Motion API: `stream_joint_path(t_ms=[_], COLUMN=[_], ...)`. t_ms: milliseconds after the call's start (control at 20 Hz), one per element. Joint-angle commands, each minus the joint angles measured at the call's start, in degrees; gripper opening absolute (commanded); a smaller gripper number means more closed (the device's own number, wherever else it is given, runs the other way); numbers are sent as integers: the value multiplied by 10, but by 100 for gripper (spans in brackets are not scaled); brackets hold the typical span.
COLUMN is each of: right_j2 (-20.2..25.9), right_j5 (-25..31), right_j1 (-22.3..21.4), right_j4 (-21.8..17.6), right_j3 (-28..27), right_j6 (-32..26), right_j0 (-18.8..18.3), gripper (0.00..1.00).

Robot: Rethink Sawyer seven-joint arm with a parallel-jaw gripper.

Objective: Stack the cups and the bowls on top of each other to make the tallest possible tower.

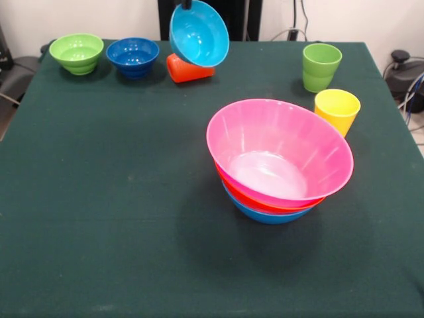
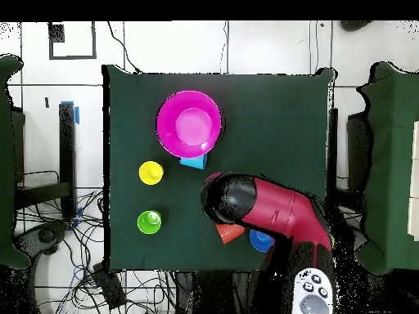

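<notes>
At the top of the front view a small light blue bowl [image 1: 199, 33] hangs tilted, its opening facing the camera. My gripper [image 1: 185, 4] is shut on its upper rim and only its dark tip shows. Just below, an orange cup [image 1: 189, 69] lies on its side. The tower [image 1: 278, 159] stands right of centre, with the pink bowl [image 2: 190, 124] on top, an orange bowl [image 1: 265, 201] under it and a blue bowl [image 1: 271, 215] at the bottom. In the overhead view the red arm [image 2: 266, 208] hides the gripper and the held bowl.
A small green bowl [image 1: 77, 53] and a small dark blue bowl [image 1: 133, 56] sit at the far left. A green cup [image 1: 321, 66] and a yellow cup [image 1: 337, 109] stand upright at the far right, the yellow one close to the tower's rim.
</notes>
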Motion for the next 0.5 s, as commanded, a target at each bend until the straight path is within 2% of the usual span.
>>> stream_joint_path(t_ms=[50, 500], right_j2=[80, 67], right_j5=[180, 259], right_j1=[44, 94], right_j4=[-14, -37], right_j3=[-161, -281], right_j6=[-40, 13], right_j0=[-24, 3], gripper=[0, 0])
